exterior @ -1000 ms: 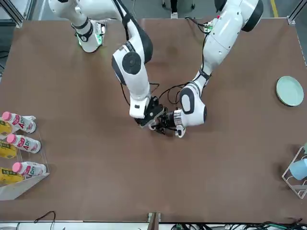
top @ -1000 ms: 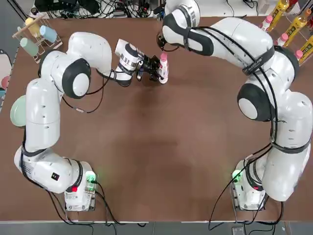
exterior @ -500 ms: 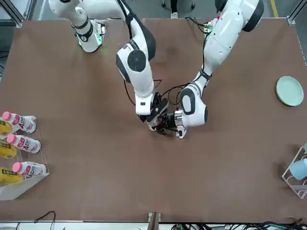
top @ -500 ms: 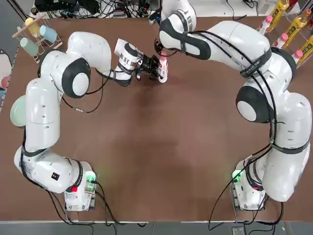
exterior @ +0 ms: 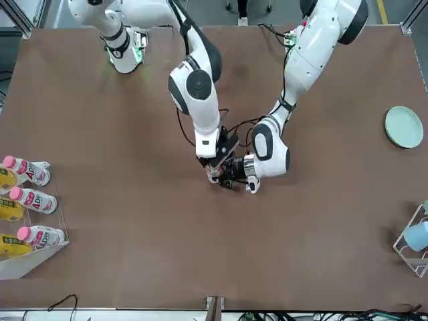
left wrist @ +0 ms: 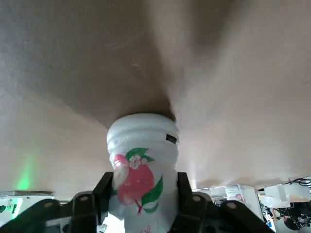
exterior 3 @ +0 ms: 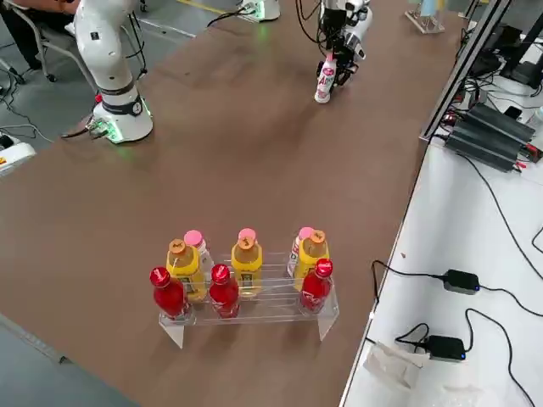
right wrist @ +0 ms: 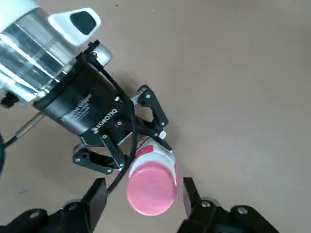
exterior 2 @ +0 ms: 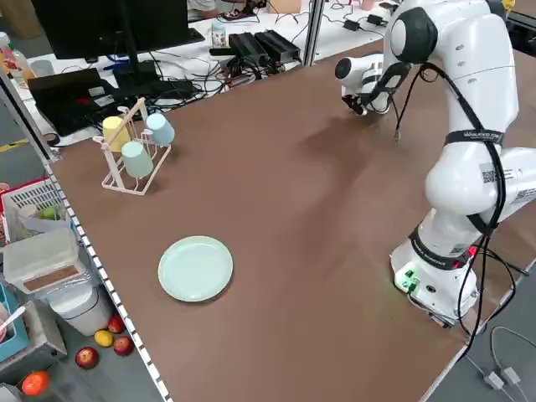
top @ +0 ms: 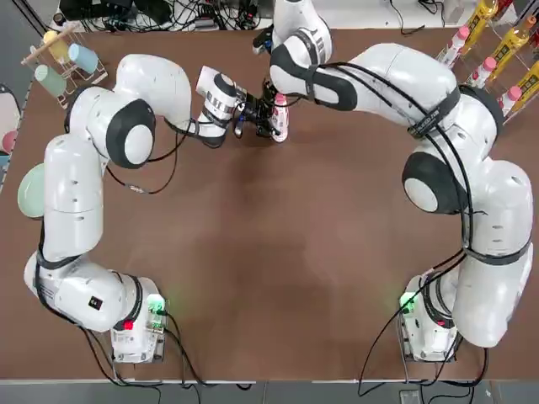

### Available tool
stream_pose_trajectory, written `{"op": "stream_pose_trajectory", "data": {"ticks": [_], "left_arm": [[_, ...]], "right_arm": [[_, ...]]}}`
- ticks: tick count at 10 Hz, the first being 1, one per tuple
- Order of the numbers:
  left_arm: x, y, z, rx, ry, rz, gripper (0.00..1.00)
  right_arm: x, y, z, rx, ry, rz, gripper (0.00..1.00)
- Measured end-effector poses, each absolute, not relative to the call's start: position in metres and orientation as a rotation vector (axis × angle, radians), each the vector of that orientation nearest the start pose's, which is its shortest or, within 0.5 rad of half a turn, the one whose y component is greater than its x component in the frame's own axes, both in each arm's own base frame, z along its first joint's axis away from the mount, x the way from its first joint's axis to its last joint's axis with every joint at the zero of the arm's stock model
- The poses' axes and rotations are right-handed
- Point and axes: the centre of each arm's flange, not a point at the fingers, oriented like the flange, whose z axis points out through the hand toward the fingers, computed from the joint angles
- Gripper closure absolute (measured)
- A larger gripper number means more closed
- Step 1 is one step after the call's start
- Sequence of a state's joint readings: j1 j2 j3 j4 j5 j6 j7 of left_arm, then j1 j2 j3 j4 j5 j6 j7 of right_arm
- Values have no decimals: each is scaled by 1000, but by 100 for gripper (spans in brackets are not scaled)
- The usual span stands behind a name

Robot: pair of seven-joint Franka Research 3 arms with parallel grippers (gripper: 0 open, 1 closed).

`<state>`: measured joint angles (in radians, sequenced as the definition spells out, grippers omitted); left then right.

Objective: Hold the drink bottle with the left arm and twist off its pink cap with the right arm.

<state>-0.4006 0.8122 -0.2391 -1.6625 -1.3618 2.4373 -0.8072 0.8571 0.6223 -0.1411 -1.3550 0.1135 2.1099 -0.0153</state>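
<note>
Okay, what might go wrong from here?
The white bottle with the pink fruit label is pinched at its sides by the left gripper, so it could slip or spin once its pink round cap is turned.

The right gripper has its fingers apart with the cap between them, not yet touching; it might close off-centre and tilt the bottle.

The two grippers are very close together, so they could bump.

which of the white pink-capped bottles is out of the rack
The bottle gripped by the left pincer, with the open right pincer near its cap; the other three pink-capped bottles are in the rack.
</note>
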Motion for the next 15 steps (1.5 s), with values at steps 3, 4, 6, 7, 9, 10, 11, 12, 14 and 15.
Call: {"op": "stream_pose_trajectory", "data": {"ticks": [3,4,6,7,9,10,11,12,14,15], "left_arm": [[552,-393,144,1769,1483,-878,43],[552,-393,144,1769,1483,-878,43],[552,-393,144,1769,1483,-878,43],[552,-393,144,1769,1483,-878,43],[552,-393,144,1769,1483,-878,43],[552,-393,144,1769,1483,-878,43],[552,-393,144,1769,1483,-878,43],[552,-393,144,1769,1483,-878,43],[552,-393,144,1769,1483,-878,43],[552,-393,144,1769,1483,-878,43]], "right_arm": [[536,508,367,-2876,-1080,-180,29],[536,509,365,-2876,-1082,-179,33],[537,507,365,-2879,-1078,-180,38],[539,506,365,-2881,-1074,-181,38],[540,504,365,-2884,-1070,-182,36],[540,504,365,-2884,-1070,-182,36],[540,504,365,-2884,-1070,-182,36],[540,504,365,-2884,-1070,-182,36],[541,504,365,-2884,-1069,-183,36],[541,504,365,-2884,-1068,-183,37]]}}
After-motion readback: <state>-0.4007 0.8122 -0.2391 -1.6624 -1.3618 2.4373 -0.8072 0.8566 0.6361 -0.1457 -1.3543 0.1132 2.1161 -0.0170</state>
